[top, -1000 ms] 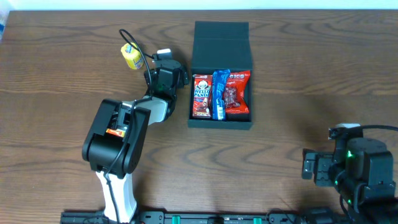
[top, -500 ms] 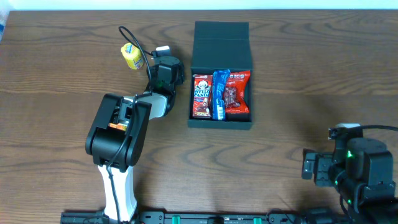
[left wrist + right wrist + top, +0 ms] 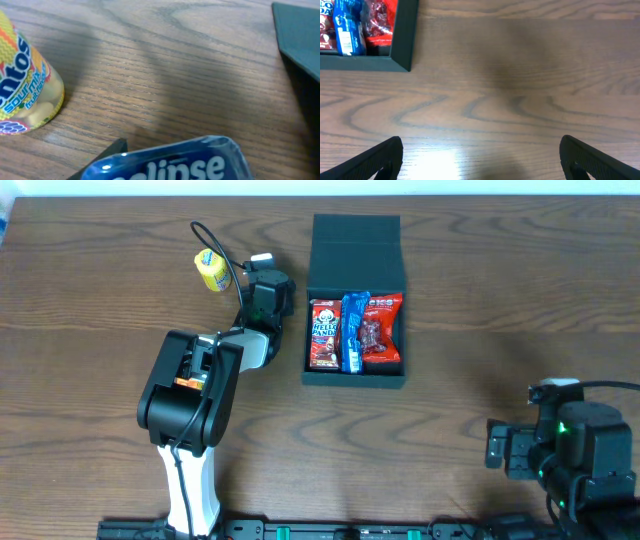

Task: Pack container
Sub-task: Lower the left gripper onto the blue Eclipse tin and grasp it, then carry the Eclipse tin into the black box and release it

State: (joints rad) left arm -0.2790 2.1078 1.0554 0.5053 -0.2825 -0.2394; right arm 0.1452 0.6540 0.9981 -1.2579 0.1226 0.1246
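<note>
Pickup step: left end effector [image 3: 262, 272] is over the blue Eclipse pack [image 3: 170, 162], grip unclear; right end effector [image 3: 480, 150] is spread. Likely next: pinch, lift into the container [image 3: 355, 378].

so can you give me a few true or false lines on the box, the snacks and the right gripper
1. The container has its lid open. True.
2. Three packets lie inside it: a Hello Panda packet, a blue packet and a red packet. True.
3. The yellow Mentos tub is packed in the container. False: it sits on the table, off to the container's left.
4. The right gripper is shut on a snack packet. False: it is open with nothing between its fingers, over bare wood.
</note>
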